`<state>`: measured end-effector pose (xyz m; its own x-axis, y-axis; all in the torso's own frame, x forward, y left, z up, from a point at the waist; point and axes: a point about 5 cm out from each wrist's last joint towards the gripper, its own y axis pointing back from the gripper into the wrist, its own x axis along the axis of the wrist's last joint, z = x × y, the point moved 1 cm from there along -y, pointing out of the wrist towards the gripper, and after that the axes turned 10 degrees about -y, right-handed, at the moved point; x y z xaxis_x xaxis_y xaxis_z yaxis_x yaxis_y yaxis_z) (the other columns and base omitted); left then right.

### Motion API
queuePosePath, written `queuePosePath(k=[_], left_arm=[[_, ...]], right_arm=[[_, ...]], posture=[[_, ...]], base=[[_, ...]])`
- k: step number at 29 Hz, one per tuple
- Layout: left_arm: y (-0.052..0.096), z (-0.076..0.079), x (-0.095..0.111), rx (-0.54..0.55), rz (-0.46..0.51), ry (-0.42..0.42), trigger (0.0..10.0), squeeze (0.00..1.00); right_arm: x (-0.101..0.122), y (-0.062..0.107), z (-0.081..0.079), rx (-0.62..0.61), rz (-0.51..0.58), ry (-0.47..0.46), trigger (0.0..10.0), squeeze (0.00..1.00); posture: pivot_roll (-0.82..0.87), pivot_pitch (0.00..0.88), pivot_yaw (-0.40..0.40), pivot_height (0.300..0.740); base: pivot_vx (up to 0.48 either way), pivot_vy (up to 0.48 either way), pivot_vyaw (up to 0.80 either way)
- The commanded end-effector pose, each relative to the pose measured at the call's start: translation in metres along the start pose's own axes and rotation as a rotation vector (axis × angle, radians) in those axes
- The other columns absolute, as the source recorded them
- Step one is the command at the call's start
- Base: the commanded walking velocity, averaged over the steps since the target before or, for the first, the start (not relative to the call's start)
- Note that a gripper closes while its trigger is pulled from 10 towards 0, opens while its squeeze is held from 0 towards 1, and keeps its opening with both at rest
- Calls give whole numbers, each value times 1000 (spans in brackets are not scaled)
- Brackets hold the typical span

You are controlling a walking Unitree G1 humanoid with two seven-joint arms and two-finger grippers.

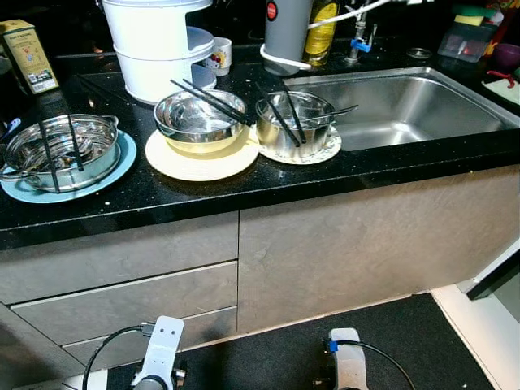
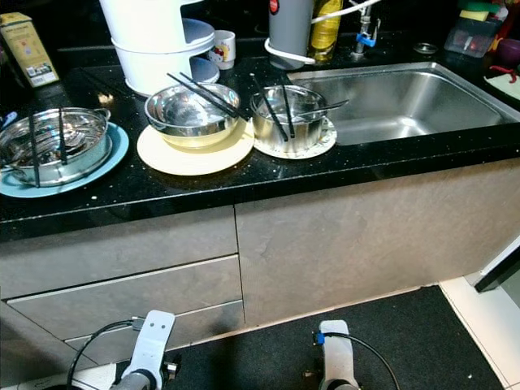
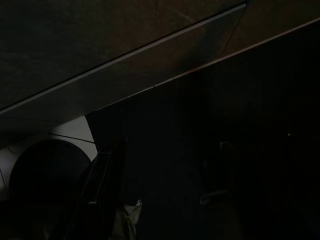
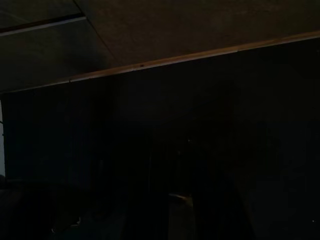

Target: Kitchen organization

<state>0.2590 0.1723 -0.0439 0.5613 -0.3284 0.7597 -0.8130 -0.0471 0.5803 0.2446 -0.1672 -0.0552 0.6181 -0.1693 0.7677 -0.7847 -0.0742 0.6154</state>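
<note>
Left eye view: three steel bowls [image 1: 201,119] (chopsticks across) near the counter edge [image 1: 244,207]; hand states unclear.

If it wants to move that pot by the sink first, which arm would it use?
Probably the right. The pot on the speckled plate stands right of centre beside the sink, on the right arm's side. Both arms hang low by the cabinet; the left arm would have to cross over.
</note>
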Motion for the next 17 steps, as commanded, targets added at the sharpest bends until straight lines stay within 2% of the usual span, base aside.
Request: queuePosePath(k=[1, 4, 5, 8, 17], left_arm=[[2, 3, -8, -20, -23, 21, 10000, 0], [3, 9, -10, -73, -31, -120, 10000, 0], [4, 7, -12, -50, -31, -63, 10000, 0], [4, 4, -15, -11, -54, -9, 10000, 0], [5, 6, -18, -32, -54, -31, 10000, 0]], right_arm=[[-12, 3, 1, -11, -45, -22, 10000, 0], [-12, 3, 1, -14, -46, -29, 10000, 0], [-12, 3, 1, -17, -42, -23, 10000, 0], [-13, 3, 2, -22, -45, -19, 10000, 0], [-16, 3, -1, -2, -61, -17, 10000, 0]], posture=[[-75, 171, 11, 740], [-78, 172, 14, 740], [-81, 172, 15, 740], [-81, 171, 11, 740], [-70, 172, 11, 740]], base=[[0, 0, 0], [0, -257, 0], [0, 0, 0], [0, 0, 0], [0, 0, 0]])
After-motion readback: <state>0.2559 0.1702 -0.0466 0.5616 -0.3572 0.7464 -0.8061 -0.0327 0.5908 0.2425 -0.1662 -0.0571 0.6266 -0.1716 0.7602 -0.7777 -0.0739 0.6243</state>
